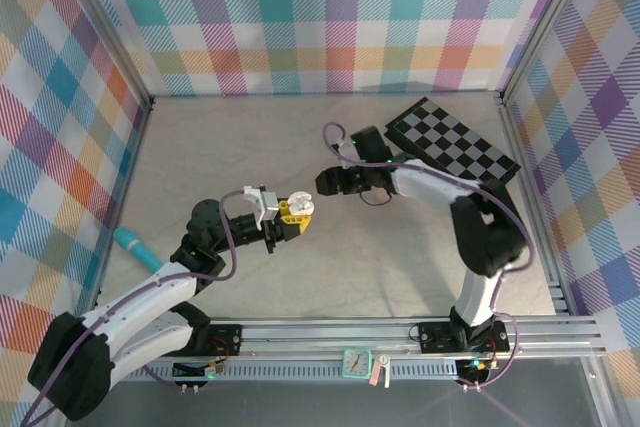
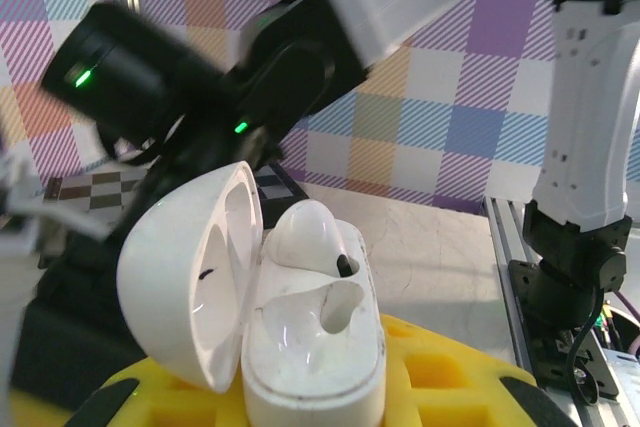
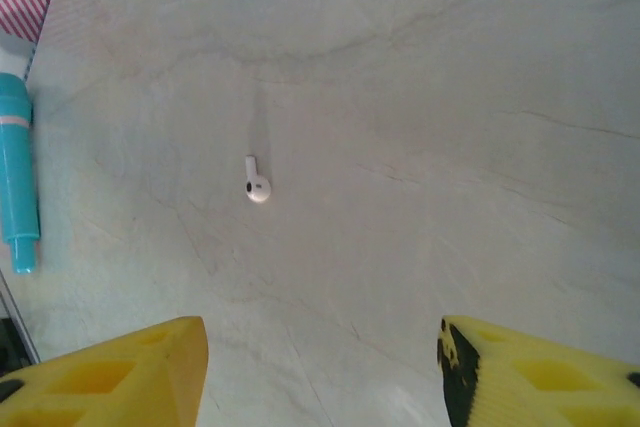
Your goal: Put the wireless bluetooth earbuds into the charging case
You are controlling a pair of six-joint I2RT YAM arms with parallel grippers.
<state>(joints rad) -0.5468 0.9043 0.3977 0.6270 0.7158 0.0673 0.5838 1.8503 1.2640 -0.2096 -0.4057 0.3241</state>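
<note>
on table [image 3: 450, 97], white earbud [image 3: 257, 185], stem pointing up-frame

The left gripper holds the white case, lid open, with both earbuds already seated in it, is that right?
Not quite. The left wrist view shows one earbud seated in the white case; the other slot is empty. The left gripper does hold it, lid open.

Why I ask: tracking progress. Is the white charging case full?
Half full. The charging case, lid open, has one earbud seated; the other slot is empty. A loose earbud lies on the table.
</note>
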